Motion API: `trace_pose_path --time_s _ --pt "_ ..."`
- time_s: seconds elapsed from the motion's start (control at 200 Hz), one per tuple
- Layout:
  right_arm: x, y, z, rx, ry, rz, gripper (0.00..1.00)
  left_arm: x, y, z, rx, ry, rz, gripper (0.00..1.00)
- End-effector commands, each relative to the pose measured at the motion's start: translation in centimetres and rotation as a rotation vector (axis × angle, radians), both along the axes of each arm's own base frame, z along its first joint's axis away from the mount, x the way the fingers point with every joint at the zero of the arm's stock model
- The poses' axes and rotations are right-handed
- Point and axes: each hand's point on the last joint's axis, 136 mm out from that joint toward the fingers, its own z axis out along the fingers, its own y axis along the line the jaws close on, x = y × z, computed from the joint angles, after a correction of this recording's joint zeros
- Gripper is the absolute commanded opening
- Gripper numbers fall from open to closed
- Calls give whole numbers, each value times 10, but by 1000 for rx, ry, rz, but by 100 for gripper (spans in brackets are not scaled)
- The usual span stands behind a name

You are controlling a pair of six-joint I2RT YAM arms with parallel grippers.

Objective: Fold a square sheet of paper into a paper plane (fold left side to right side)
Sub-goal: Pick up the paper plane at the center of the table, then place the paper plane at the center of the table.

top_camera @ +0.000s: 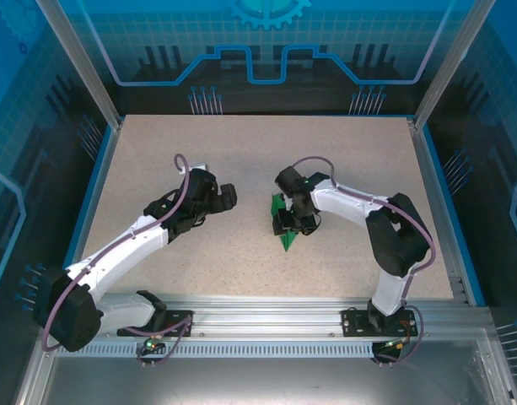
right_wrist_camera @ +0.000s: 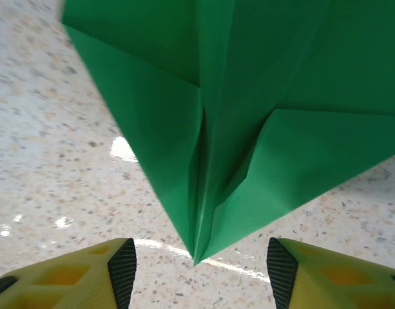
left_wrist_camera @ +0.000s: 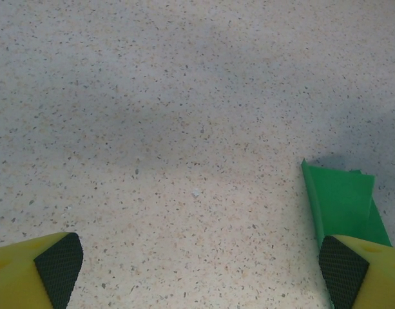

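The paper plane is a bright-green, pointed, layered shape lying on the speckled table right of centre. My right gripper hovers over it. In the right wrist view the plane spreads wide with creased flaps, and its pointed tip reaches down between the black pads. My right gripper is open there and neither pad touches the paper. My left gripper stands a little to the plane's left, open with nothing in it. Past its right finger, the left wrist view catches an edge of the green paper; the left gripper is over bare table.
A blue rim bounds the table on the left, right and far sides. An aluminium rail with both arm bases runs along the near edge. Bare tabletop lies to the left, far side and right of the arms.
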Motion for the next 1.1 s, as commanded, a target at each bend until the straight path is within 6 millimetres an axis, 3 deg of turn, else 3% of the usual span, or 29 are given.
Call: trace_pose_path --time_s 0.0,0.21,0.365,0.56,0.795,0.93,1.095 --pt "6 0 -1 -41 -7 -12 57 2 -4 9 -14 -23 -34 99" --pt "10 6 -11 -46 3 4 45 1 -4 8 -4 -17 -38 99" --pt "14 7 -18 -61 4 9 30 1 -3 7 6 -9 -42 98" --pt "37 8 -1 -76 -52 26 4 -1 -4 9 17 -14 -65 99" --pt "86 -10 15 -126 -64 -17 4 -6 -5 14 29 -24 -105 98" --pt "113 -14 10 -164 -63 -41 5 -8 -5 11 32 -12 -116 99" --pt "131 -17 -1 -184 -48 -78 5 -10 -6 9 30 0 -121 99"
